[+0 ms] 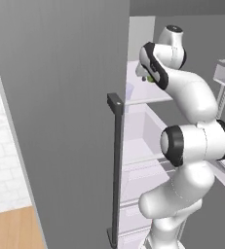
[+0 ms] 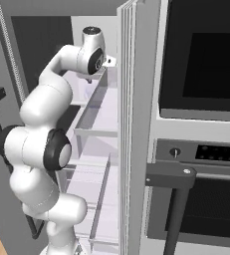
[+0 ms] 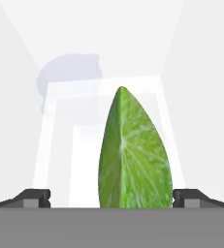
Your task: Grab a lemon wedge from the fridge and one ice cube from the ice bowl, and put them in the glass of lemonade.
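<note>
Inside the open fridge [image 2: 131,124], on a white shelf [image 3: 55,145], the lemon wedge [image 3: 133,155] stands with its point away from the hand, right between the fingertips [image 3: 33,197] of the gripper [image 3: 111,197], whose jaws are spread wide and hold nothing. It looks light, small and slick-skinned, with soft wet flesh, so it would likely squirt out under a hard pinch. The safest hold seems to be across its thick middle, one finger on each side, closed gently.

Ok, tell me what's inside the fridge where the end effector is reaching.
A green lemon wedge sits on the white shelf of the fridge, between the open end effector tips. Lower shelves and drawers look bare; the arm hides parts of them.
</note>
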